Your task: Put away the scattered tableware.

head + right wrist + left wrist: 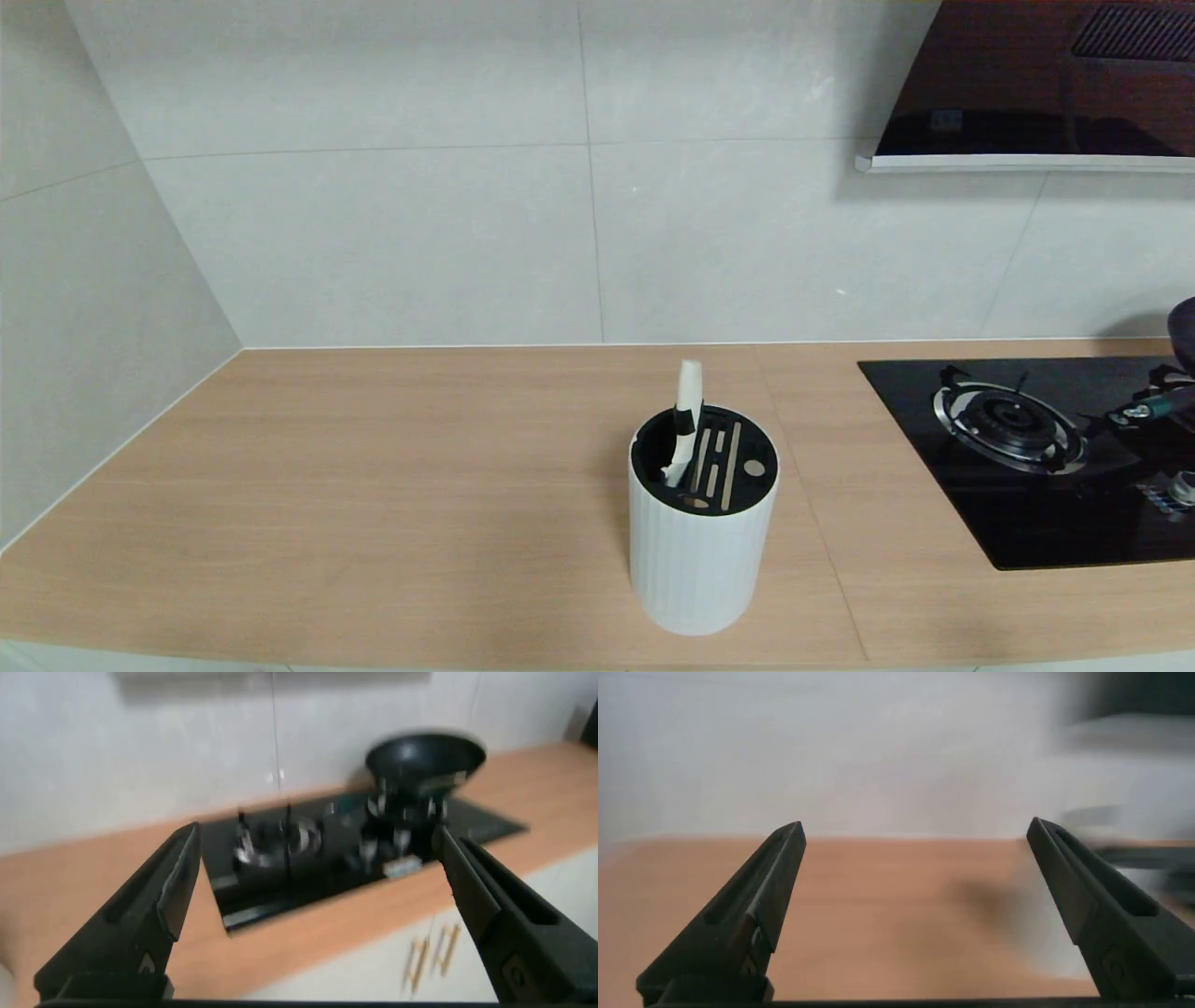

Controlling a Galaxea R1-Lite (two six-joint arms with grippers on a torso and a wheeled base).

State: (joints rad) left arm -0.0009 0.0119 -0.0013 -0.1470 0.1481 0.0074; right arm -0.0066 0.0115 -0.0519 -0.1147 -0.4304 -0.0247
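The left gripper (915, 829) had its two dark fingers spread wide, and behind them lay the wooden countertop (373, 485). The right gripper (318, 833) was also wide open and was turned toward the side of the counter where the stove is. In the right wrist view, pale cabinet doors (374, 971) with slim light handles were visible under the counter's edge.

On the countertop, close to its front edge and a little to the right of the middle, a white ribbed holder (695, 551) stood upright. Its top was a black insert (724, 462) with several narrow slots and some small round holes. One white utensil (688, 411) with a black band on its handle stood in the larger opening on the left side of this insert. It leaned slightly, and its handle rose above the rim. What kind of tableware it was, I could not tell, because its lower end was hidden inside the holder.

Farther to the right, and apart from the holder, a black glass hob (1046, 523) was set into the counter. It had a round burner (1008, 425) with a metal ring. A dark pan (425, 761) rested on the hob's far burner, at the right edge of the head view.

Behind everything was the pale tiled wall (467, 233). High on the right, a dark range hood (1046, 84) hung above the hob.
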